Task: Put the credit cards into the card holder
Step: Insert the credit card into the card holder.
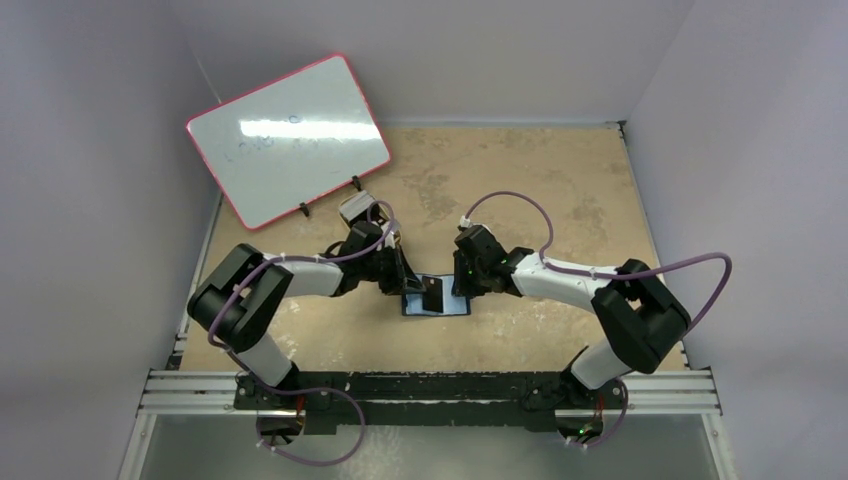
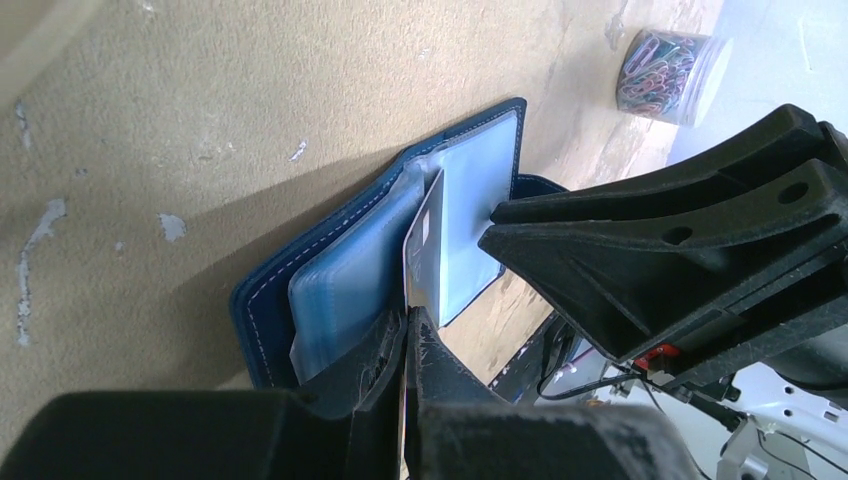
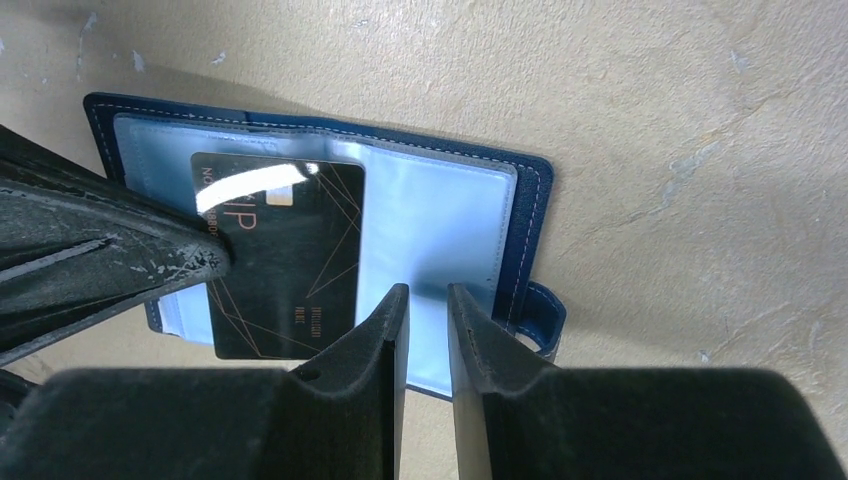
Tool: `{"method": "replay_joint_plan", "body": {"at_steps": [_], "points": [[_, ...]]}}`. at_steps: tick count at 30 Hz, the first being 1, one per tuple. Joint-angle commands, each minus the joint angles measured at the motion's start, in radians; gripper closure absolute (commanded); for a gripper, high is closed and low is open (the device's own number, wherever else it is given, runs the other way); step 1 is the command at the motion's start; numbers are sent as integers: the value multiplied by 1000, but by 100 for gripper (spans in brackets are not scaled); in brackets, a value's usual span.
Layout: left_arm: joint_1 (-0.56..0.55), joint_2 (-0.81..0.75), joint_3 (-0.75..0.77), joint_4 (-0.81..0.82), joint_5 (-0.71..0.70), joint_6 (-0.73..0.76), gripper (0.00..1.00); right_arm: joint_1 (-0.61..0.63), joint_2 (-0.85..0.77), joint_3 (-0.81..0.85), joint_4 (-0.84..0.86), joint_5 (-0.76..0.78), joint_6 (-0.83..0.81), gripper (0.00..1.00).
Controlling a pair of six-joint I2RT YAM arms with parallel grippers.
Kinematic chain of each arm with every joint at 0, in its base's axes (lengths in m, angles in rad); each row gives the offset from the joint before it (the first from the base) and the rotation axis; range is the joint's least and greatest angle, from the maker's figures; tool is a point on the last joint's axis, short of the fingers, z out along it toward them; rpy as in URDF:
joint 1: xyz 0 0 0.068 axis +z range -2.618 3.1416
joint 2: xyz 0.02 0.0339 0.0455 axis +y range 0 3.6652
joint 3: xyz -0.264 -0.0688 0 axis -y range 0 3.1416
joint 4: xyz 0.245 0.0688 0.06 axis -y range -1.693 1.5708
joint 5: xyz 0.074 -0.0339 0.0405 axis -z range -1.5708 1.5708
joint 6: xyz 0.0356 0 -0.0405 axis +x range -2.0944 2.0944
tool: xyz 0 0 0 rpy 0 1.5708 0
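Carefully, left claw (image 2: 410,318) pinching the credit card (image 3: 290,260), right claw (image 3: 428,292) of uncertain hold, I'd feed its edge squarely into the card holder (image 3: 530,220).

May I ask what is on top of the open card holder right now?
A dark credit card, pinched by the left hand, slants over the light blue pockets of the card holder; the right hand reaches the neighbouring pocket. Whatever lies beneath the card is covered.

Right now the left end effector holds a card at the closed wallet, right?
Not quite. The wallet is open, not closed: the right wrist view shows its light blue pockets. The left end effector does hold a card at it.
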Motion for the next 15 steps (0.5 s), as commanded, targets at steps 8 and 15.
{"method": "replay_joint_plan", "body": {"at_steps": [8, 15], "points": [[-24, 39, -9, 91, -54, -54, 100, -4, 15, -14, 27, 9, 14, 77], [-57, 64, -9, 118, -86, -85, 100, -4, 4, -21, 31, 7, 24, 77]]}}
